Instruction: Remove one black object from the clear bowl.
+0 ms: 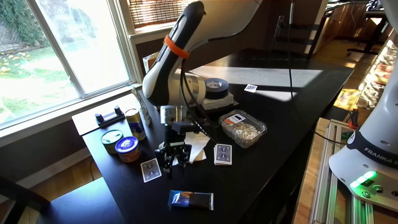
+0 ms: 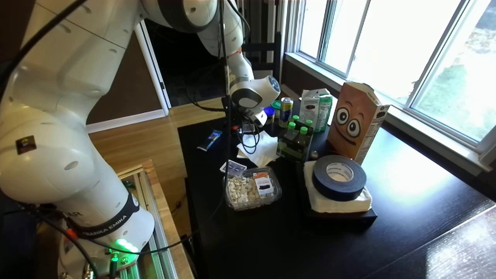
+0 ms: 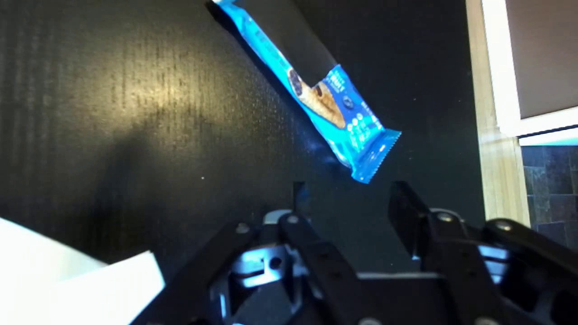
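Observation:
The black object [image 1: 199, 200] is a flat oblong packet, black with blue ends. It lies on the dark table, outside the clear bowl; it also shows in an exterior view [image 2: 210, 140] and in the wrist view [image 3: 305, 54]. The clear bowl [image 1: 257, 118] is a see-through plastic box with a label and pale pieces inside; it also shows in an exterior view [image 2: 276, 186]. My gripper [image 1: 176, 173] is open and empty above the table, between a playing card and the black object. In the wrist view the fingertips [image 3: 350, 192] are apart, just short of the packet's blue end.
A card deck [image 1: 223, 154], a single card [image 1: 150, 169] and white paper [image 1: 197, 146] lie around the gripper. Cans [image 1: 127, 144] stand behind. A tape roll [image 2: 321, 186], a bottle pack [image 2: 292, 145] and an orange box [image 2: 345, 135] stand farther along. A cable hangs across.

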### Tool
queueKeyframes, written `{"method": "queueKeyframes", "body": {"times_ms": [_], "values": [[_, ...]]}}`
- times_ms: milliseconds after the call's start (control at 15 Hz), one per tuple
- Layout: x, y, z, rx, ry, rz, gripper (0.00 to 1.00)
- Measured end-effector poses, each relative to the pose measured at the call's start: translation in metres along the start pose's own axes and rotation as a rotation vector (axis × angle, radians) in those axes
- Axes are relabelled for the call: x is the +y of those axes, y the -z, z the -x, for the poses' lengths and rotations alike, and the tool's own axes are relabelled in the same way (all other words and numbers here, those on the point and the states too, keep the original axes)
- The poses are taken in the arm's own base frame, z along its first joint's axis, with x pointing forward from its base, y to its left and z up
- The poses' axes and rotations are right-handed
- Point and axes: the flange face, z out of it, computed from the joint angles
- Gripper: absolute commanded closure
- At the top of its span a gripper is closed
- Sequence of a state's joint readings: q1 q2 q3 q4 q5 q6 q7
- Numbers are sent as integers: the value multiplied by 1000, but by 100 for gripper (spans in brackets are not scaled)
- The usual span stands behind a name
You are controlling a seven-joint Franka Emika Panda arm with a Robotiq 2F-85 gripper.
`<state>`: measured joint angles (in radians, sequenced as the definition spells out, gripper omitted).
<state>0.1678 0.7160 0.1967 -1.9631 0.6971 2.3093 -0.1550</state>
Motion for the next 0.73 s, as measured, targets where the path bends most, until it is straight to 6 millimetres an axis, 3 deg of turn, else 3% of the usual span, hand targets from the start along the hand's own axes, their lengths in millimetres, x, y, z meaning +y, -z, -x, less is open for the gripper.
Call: {"method": "queueKeyframes", "body": {"times_ms": [200, 733], "values": [[3, 41, 26, 27, 52, 62, 0], [22, 133, 124, 244, 106, 180, 0]]}}
